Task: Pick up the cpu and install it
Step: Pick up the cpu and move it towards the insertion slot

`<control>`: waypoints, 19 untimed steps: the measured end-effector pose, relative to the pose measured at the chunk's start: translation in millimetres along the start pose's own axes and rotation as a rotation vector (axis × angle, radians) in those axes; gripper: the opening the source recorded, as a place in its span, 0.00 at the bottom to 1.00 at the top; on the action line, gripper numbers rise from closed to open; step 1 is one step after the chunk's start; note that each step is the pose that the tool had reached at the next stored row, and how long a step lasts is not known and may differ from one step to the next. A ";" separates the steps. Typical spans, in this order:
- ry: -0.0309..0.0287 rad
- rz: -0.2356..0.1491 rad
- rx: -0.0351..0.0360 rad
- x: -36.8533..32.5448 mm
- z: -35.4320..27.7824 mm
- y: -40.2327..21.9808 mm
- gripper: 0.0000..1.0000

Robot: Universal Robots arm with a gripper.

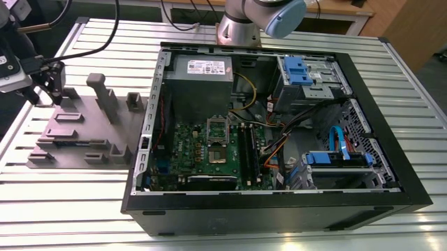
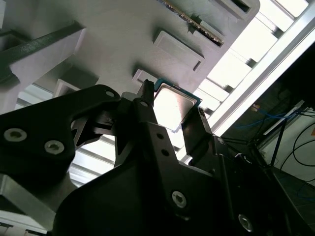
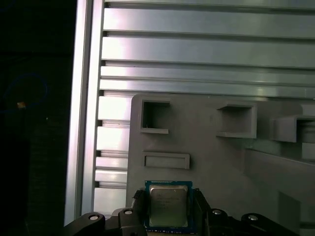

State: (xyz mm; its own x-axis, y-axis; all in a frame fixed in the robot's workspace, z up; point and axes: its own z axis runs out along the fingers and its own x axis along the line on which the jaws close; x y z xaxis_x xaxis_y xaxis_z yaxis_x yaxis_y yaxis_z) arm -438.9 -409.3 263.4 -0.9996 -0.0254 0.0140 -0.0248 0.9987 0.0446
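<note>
The cpu (image 3: 168,206) is a small square chip with a shiny silver top and a thin green rim. It sits between my gripper's two black fingers (image 3: 139,210) in both wrist views, and the fingers press on two opposite edges of the cpu (image 2: 172,104). My gripper (image 1: 46,95) hangs at the exterior view's far left, over the far left corner of the mauve-grey tray (image 1: 77,151). The chip is clear of the tray. The metal socket frame (image 1: 218,128) lies on the green motherboard inside the open computer case (image 1: 279,204).
The tray carries tall raised blocks (image 1: 104,99) just to the exterior view's right of my gripper. The case's silver wall (image 1: 143,157) stands between tray and motherboard. Inside are a grey power-supply box (image 1: 201,78), cables (image 1: 279,141) and blue drive brackets (image 1: 335,157). The slatted metal table (image 1: 70,209) lies underneath.
</note>
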 end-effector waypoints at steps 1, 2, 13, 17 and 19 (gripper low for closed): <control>-0.0001 0.000 0.0000 0.0 -0.2 0.0 0.47; 0.0000 0.000 0.0000 0.0 -0.5 0.0 0.47; 0.0000 0.000 0.0001 0.1 -3.4 0.2 0.47; 0.0002 0.000 0.0002 0.1 -4.9 0.2 0.47; 0.0001 0.000 0.0001 0.1 -5.7 0.3 0.47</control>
State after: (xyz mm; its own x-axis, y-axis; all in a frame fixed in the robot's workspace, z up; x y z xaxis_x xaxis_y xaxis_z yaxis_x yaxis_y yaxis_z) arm -438.9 -409.3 269.0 -0.9996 -0.0254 0.0140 -0.0248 0.9987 0.0445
